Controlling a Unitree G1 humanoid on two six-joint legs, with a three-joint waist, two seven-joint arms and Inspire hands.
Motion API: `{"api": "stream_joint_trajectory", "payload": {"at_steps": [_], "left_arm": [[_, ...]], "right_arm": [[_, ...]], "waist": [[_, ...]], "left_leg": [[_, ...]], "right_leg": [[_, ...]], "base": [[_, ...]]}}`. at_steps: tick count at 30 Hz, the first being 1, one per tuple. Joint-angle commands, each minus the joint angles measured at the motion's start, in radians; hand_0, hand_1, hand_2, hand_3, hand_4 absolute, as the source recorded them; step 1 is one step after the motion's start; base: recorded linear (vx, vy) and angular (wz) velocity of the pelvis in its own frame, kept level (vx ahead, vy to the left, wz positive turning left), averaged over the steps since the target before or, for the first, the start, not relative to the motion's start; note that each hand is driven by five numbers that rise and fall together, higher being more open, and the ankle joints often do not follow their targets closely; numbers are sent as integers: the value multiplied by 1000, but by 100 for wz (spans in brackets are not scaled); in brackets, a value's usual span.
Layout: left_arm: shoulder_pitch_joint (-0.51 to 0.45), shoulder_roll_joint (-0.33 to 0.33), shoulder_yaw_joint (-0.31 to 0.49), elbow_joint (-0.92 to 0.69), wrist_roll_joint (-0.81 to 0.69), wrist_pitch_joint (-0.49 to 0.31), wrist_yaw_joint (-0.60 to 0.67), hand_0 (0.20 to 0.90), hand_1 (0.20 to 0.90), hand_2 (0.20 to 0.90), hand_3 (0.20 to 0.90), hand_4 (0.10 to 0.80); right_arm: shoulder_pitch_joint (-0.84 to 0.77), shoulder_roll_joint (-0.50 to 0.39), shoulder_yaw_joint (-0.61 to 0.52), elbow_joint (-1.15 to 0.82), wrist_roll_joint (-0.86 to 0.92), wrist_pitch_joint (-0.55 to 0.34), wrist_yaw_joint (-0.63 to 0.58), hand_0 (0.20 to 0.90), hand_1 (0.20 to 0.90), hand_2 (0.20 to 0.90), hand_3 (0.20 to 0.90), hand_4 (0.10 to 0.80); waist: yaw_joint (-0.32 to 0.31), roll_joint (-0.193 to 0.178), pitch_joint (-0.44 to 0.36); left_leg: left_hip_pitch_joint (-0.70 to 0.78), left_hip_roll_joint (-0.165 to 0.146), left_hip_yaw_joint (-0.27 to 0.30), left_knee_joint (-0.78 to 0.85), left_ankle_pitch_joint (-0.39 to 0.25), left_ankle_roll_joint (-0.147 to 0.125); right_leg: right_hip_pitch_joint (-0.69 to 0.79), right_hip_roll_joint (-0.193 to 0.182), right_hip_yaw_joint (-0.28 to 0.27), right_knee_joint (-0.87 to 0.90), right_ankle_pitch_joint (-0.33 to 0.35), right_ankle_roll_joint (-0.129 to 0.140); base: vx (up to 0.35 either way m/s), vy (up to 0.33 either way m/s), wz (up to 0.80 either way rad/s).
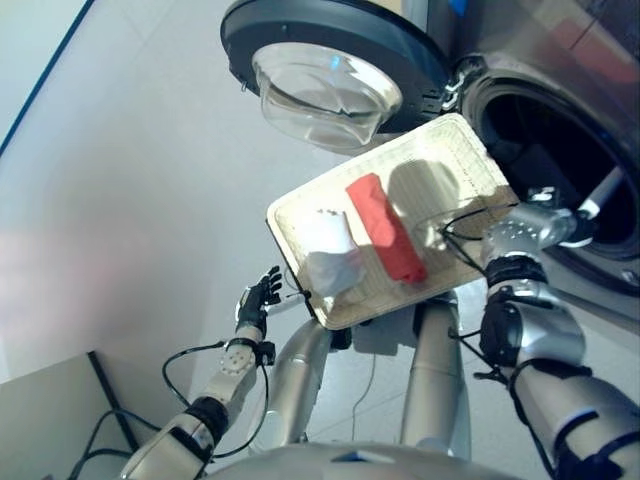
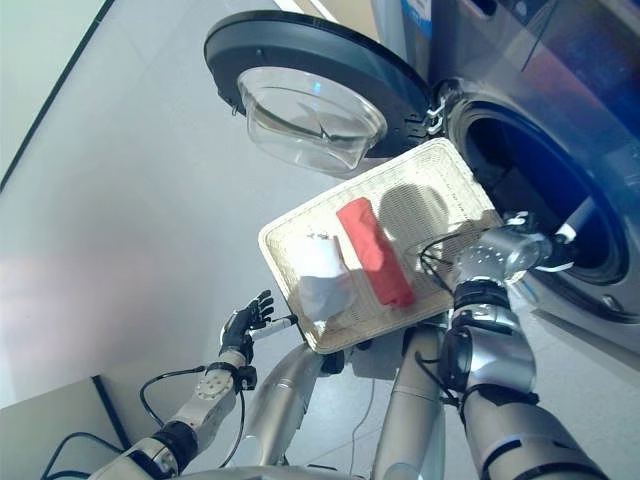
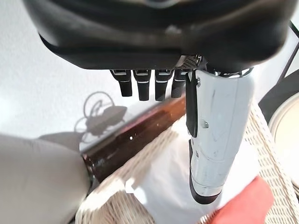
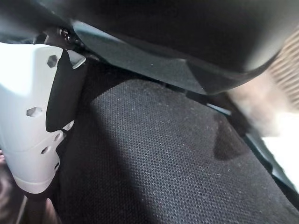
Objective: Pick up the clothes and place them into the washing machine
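A: Can you see the right hand's (image 4: 32, 126) fingers?

B: No, black woven fabric (image 4: 163, 163) fills its wrist view, and in the head views all but the thumb are hidden at the grey front-loading washing machine's (image 1: 560, 170) dark drum.

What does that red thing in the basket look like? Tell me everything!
The red cloth is rolled into a long, soft tube. It lies slantwise near the middle of the pale woven basket, which sits in front of the open washing machine. A crumpled white cloth lies right beside it. No hand holds it.
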Motion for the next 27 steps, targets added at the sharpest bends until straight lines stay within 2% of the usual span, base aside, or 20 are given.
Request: {"api": "stream_joint_trajectory", "payload": {"at_steps": [1, 5, 7, 8, 10, 11, 13, 14, 15, 16, 21, 22, 23, 24, 27], "left_arm": [[21, 40, 14, -8, 12, -61, 26, 900, 900, 900, 900, 800], [29, 44, 19, -24, 14, -69, 33, 900, 900, 900, 900, 800], [35, 47, 27, -24, 13, -74, 34, 900, 900, 900, 900, 800], [36, 48, 32, -25, 14, -76, 35, 900, 900, 900, 900, 800], [42, 52, 39, -23, 12, -79, 35, 900, 900, 900, 900, 800], [42, 56, 45, -23, 12, -81, 35, 900, 900, 900, 900, 800], [48, 60, 51, -28, 14, -83, 36, 900, 900, 900, 900, 800], [49, 63, 55, -33, 14, -85, 34, 900, 900, 900, 900, 800], [50, 63, 53, -33, 14, -85, 34, 900, 900, 900, 900, 800], [54, 69, 59, -38, 13, -87, 30, 900, 900, 900, 900, 800], [58, 82, 66, -32, 13, -87, 30, 900, 900, 900, 900, 800], [58, 83, 69, -34, 12, -87, 31, 900, 900, 900, 900, 800], [59, 83, 71, -35, 9, -86, 31, 900, 900, 900, 900, 800], [61, 82, 71, -34, 7, -86, 31, 900, 900, 900, 900, 800], [62, 81, 71, -31, -3, -83, 32, 900, 900, 900, 900, 800]], "right_arm": [[-91, -154, 68, -100, -162, -107, -37, 200, 200, 200, 200, 300], [-106, -199, 76, -165, -241, -107, -86, 200, 200, 200, 200, 300], [-124, -230, 95, -176, -268, -98, -87, 200, 200, 200, 200, 300], [-133, -241, 102, -180, -275, -98, -86, 200, 200, 200, 200, 300], [-148, -269, 121, -191, -302, -90, -90, 200, 200, 200, 200, 300], [-158, -279, 128, -197, -310, -88, -86, 200, 200, 200, 200, 300], [-175, -308, 146, -219, -329, -89, -83, 200, 200, 200, 200, 300], [-186, -321, 158, -226, -343, -85, -85, 200, 200, 200, 200, 300], [-185, -322, 158, -227, -344, -85, -87, 200, 200, 200, 200, 300], [-210, -358, 181, -230, -362, -77, -85, 200, 200, 200, 200, 300], [-288, -437, 271, -186, -387, -31, -81, 200, 200, 200, 200, 300], [-301, -438, 284, -184, -389, -24, -78, 321, 321, 321, 321, 386], [-306, -440, 291, -186, -393, -19, -77, 507, 507, 507, 507, 520], [-311, -438, 295, -186, -391, -14, -74, 900, 900, 900, 900, 800], [-321, -435, 301, -182, -387, -14, -78, 900, 900, 900, 900, 800]], "waist": [[-2, 45, -67], [1, 65, -78], [0, 72, -77], [7, 74, -86], [4, 79, -85], [11, 78, -94], [9, 78, -95], [15, 77, -105], [10, 79, -98], [16, 73, -113], [14, 61, -115], [13, 59, -114], [12, 56, -115], [10, 55, -115], [10, 50, -118]], "left_leg": [[-13, 8, -87, 74, -100, -101], [-11, 1, -76, 48, -93, -103], [-19, 2, -57, 36, -61, -101], [-8, -3, -71, 31, -85, -106], [-14, 2, -55, 18, -53, -104], [-4, -2, -70, 14, -72, -109], [-9, 4, -58, 2, -43, -109], [3, 0, -75, -4, -62, -115], [-5, 4, -61, -5, -40, -111], [10, 1, -81, -20, -54, -121], [14, 10, -72, -59, -10, -126], [16, 13, -73, -68, -2, -129], [18, 14, -76, -76, 3, -131], [21, 15, -77, -83, 9, -133], [26, 19, -85, -101, 22, -139]], "right_leg": [[52, 32, -27, 114, -173, -21], [41, 28, -13, 107, -169, -22], [32, 25, -14, 96, -137, -27], [41, 28, -7, 99, -163, -23], [35, 25, -15, 84, -133, -28], [44, 28, -8, 86, -153, -24], [42, 28, -17, 73, -129, -29], [53, 32, -13, 72, -150, -26], [47, 29, -20, 67, -127, -30], [64, 34, -18, 60, -149, -26], [73, 40, -36, 24, -112, -30], [77, 42, -38, 15, -104, -31], [79, 44, -40, 8, -100, -31], [84, 45, -43, -1, -97, -32], [92, 49, -49, -18, -89, -33]], "base": [[34, 66, 0], [14, 31, -9], [-39, 6, -2], [19, 7, -8], [8, -18, -8], [11, -38, -7], [12, -48, -6], [-91, -38, -3], [107, -43, -3], [7, -57, 0], [-51, -59, -1], [-25, -52, -3], [-21, -51, -2], [0, 0, 0], [-4, -50, 1]]}}
